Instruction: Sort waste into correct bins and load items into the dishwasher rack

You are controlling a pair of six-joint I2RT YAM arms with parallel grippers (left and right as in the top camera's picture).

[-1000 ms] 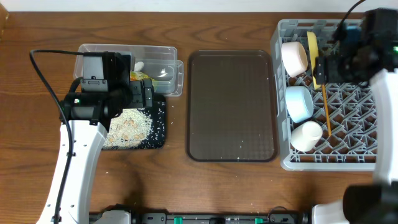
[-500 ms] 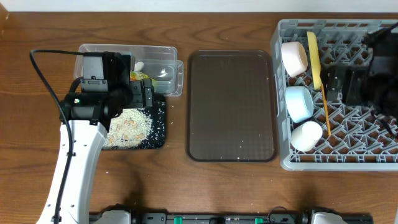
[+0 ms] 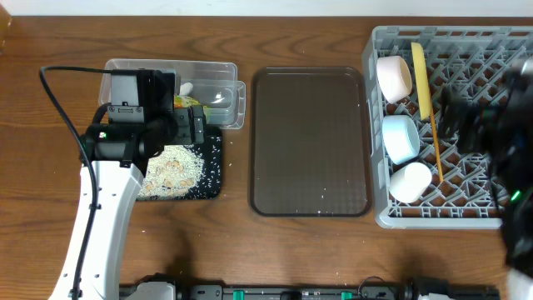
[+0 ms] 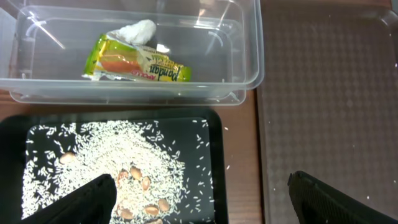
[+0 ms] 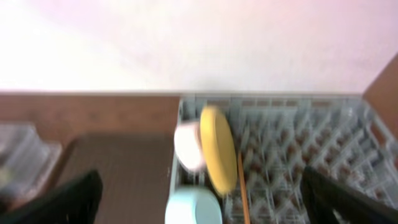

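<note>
Left gripper: fingers spread wide, nothing held; seen at the bottom of the left wrist view, over the right end of the black tray
Right gripper: blurred; fingers shown far apart at the lower corners of the right wrist view, nothing held
Clear tub, upper left: green-and-orange wrapper and white scrap are contained, touching
Rice grains: spread over the black tray, just below the tub
Grey rack, right of the overhead frame: yellow plate is stood on edge; white bowl, light blue bowl and white cup are ranged down its left side; chopsticks are laid beside them
Brown tray, centre: a few stray grains are noted
</note>
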